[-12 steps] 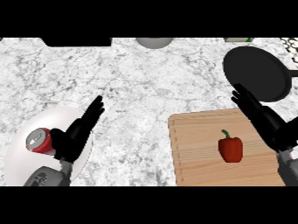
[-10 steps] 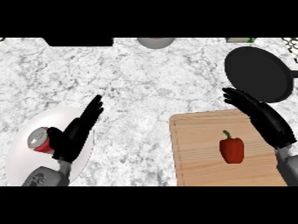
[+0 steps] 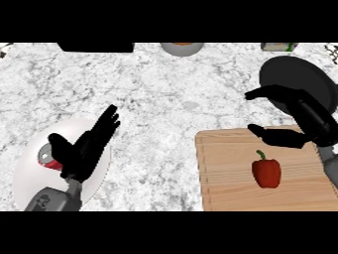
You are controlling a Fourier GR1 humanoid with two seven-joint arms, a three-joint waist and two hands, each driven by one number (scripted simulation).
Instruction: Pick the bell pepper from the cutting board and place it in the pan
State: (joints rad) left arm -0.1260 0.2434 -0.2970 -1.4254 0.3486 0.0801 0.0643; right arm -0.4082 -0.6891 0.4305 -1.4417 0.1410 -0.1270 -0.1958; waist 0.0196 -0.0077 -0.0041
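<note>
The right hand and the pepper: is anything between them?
No. In the head view only bare cutting board separates the right hand from the pepper; the hand hovers open over the board's far edge.

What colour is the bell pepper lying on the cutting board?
The bell pepper is red with a dark green stem, seen best in the head view.

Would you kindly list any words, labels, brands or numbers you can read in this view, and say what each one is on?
No text can be read anywhere.
The red can on the white plate: no lettering can be made out.
The small item at the counter's far edge: any label is too small to read.
The bell pepper, cutting board and pan: unmarked.
</note>
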